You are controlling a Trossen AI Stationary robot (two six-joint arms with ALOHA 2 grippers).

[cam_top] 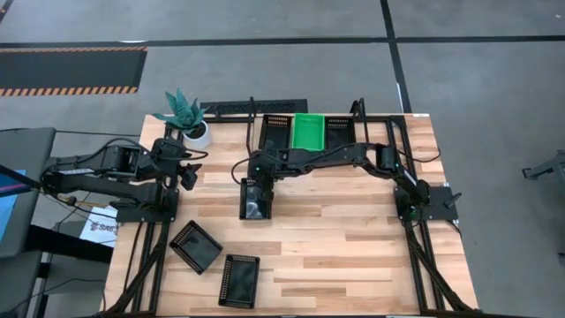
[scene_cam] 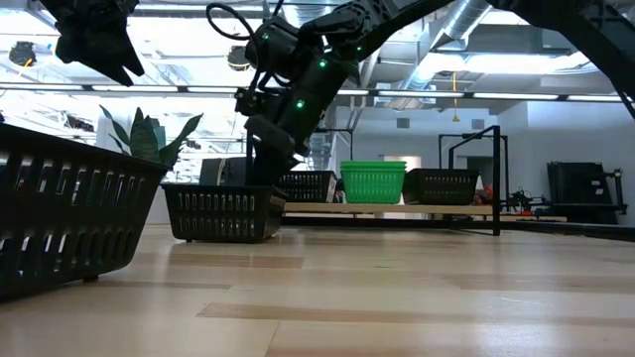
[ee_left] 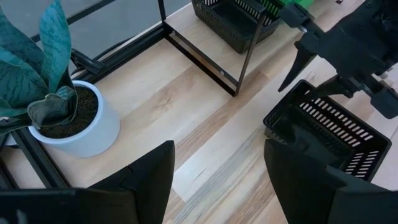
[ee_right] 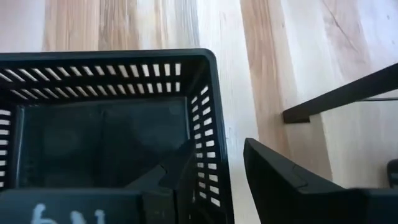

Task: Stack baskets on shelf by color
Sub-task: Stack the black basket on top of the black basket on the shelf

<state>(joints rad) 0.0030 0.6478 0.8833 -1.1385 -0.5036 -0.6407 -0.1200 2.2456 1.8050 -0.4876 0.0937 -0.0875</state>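
A black basket (cam_top: pixel 256 203) (scene_cam: pixel 220 213) sits flat on the table in front of the shelf (cam_top: pixel 391 119). My right gripper (cam_top: pixel 256 177) (ee_right: pixel 214 152) is open and reaches down over this basket's far short end. One finger is inside the basket and the other outside. The shelf holds a black basket (cam_top: pixel 276 131), a green basket (cam_top: pixel 309 131) and another black basket (cam_top: pixel 340 131), side by side. Two more black baskets (cam_top: pixel 195 246) (cam_top: pixel 239 280) lie near the table's near edge. My left gripper (cam_top: pixel 187 177) (ee_left: pixel 217 180) hangs open above the table, beside the plant. My right gripper comes from above and stands astride the basket's far short wall (ee_right: pixel 211 124). A strip of table shows between the outer finger (ee_right: pixel 280 177) and the wall. I cannot tell whether the inner finger touches the wall. The basket rests on its base.
A teal plant in a white pot (cam_top: pixel 187 124) (ee_left: pixel 74 118) stands at the far left, beside the shelf's left post. Bare wood lies between the middle basket and the two near ones, and across the table's right half. Arm bases and cables line both side edges.
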